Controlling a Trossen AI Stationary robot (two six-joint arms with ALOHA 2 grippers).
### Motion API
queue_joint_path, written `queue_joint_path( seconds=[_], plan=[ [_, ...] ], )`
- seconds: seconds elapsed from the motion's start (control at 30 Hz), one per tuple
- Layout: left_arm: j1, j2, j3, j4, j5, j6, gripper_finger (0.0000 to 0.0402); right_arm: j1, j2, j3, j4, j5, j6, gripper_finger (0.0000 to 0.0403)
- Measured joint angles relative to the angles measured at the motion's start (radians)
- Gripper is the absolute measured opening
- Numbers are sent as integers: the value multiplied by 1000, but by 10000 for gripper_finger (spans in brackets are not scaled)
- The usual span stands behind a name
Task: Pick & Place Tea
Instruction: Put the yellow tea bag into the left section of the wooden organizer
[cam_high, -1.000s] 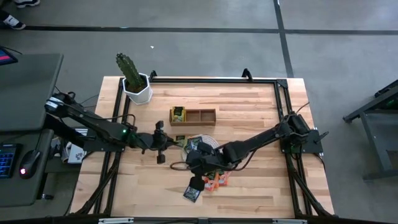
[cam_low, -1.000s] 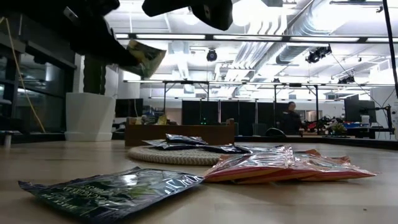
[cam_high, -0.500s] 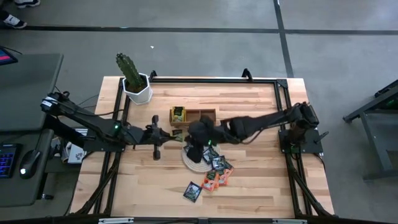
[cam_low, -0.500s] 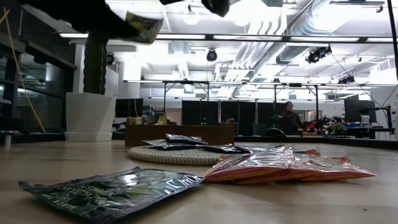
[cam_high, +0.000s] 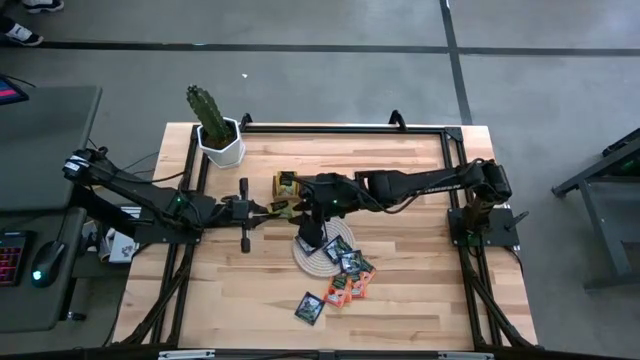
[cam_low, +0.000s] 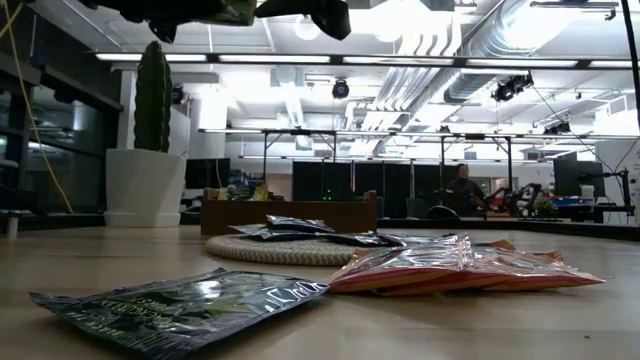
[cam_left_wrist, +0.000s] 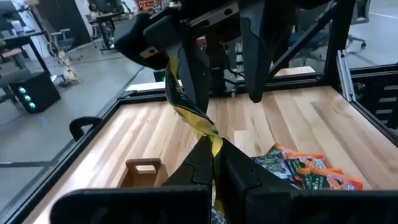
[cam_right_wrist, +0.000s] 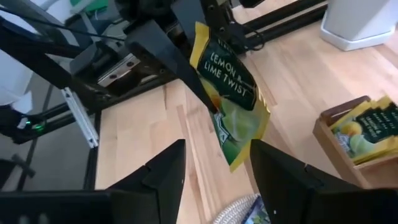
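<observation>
Two dark robot arms meet above a wooden counter (cam_high: 400, 270), seen from overhead. The left pincer (cam_left_wrist: 214, 155) is clamped shut on a corner of a yellow-green tea sachet (cam_right_wrist: 235, 93) labelled lemon and lime twist, holding it in the air just beside a brown wooden tray (cam_high: 325, 184). The right pincer (cam_right_wrist: 214, 165) faces it with its two fingers spread apart on either side of the sachet's lower edge, not pressing it. More yellow-green sachets (cam_right_wrist: 367, 127) stand in the tray's end compartment. Dark sachets (cam_low: 300, 228) lie on a round woven mat (cam_low: 270, 250); orange-red ones (cam_low: 460, 265) and a further dark one (cam_low: 190, 305) lie on the counter nearby. A potted cactus (cam_high: 212, 125) stands at a far corner
</observation>
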Motion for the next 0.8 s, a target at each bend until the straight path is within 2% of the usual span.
queue_joint_path(
  seconds=[0.3,0.57,0.8],
  plan=[
    [0,-85,0,-5,5,58,0,-3,-7,0,2,-26,-1,176],
    [0,-90,0,-12,39,59,0,-2,-7,0,132,-22,-22,175],
    [0,-90,0,17,43,76,0,-2,-6,0,135,-19,-23,172]
  ],
)
